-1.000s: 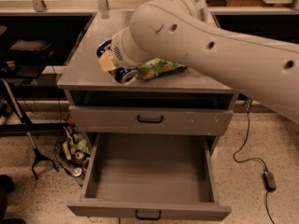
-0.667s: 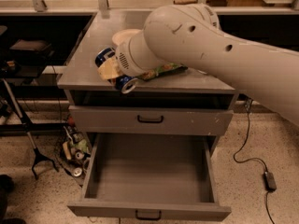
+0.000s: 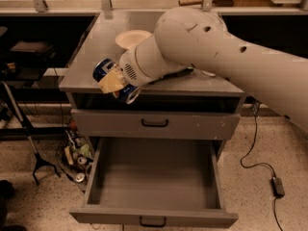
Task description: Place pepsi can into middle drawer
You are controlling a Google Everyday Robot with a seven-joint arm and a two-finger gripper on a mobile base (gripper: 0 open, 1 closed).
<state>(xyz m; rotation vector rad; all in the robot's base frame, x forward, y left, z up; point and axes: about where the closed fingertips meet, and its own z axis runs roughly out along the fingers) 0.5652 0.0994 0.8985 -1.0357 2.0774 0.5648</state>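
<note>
The pepsi can point(image 3: 103, 70), blue with white marks, lies sideways in my gripper point(image 3: 114, 81), its silver end point(image 3: 129, 94) pointing toward the front. The gripper's tan fingers point(image 3: 111, 82) are shut around the can's middle. It is held at the front left edge of the cabinet top point(image 3: 91, 47), just over the edge. The middle drawer point(image 3: 154, 177) is pulled fully open below, grey and empty, with a small black handle point(image 3: 152, 222) on its front. The like grey drawer point(image 3: 155, 123) above it is closed.
A white bowl point(image 3: 132, 37) sits on the cabinet top behind the gripper. My large white arm point(image 3: 226, 52) covers the top's right half. A black cable and adapter point(image 3: 278, 186) lie on the floor at right. Clutter and a black stand point(image 3: 43, 162) are at left.
The gripper with the can has moved forward and left off the cabinet top toward its front edge. The white bowl is now uncovered behind it.
</note>
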